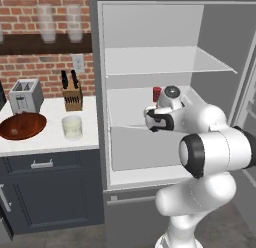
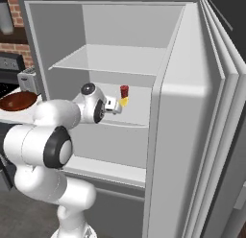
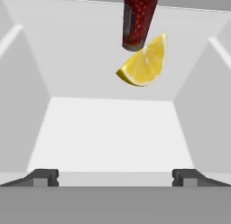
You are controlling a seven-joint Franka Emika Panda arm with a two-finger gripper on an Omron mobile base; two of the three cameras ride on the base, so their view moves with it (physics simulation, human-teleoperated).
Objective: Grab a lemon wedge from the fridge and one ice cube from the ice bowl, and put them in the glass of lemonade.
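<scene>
1. Gripper (image 3: 115,175) seen clearly from the hand camera: two dark fingertips (image 3: 41,177) low in the frame, spread wide apart, nothing between them. In the left base view, hand visible in front of the wrist.
2. Red can (image 3: 137,21) cut off at the top edge of the hand view; label blurred, unreadable. In the left base view nearly the whole can shows beside the wrist.
3. Ice cube too small to make out inside the ice bowl (image 1: 22,126); a pale speck there, cannot tell what.
4. Ice bowl almost wholly in view in the right base view, reddish-brown.
5. Lemon wedge (image 3: 144,63): bright yellow, paler flesh facing the camera, rind curving along the lower edge. Sits on the fridge (image 1: 150,72) middle shelf, touching or just beside the can; tiny yellow fleck (image 2: 123,101) at the can's foot in the right base view.
6. Fridge door (image 2: 192,136) swung wide open; pale shelves inside.
7. Glass of lemonade (image 1: 72,127) on the white counter (image 1: 50,139), just right of the ice bowl, in front of the knife block (image 1: 73,96). Toaster (image 1: 25,95) behind the bowl.
8. Arm folded at the elbow, forearm reaching into the fridge at middle-shelf height, hand pointed at the back wall, wedge ahead of the fingertips and well apart from them.
</scene>
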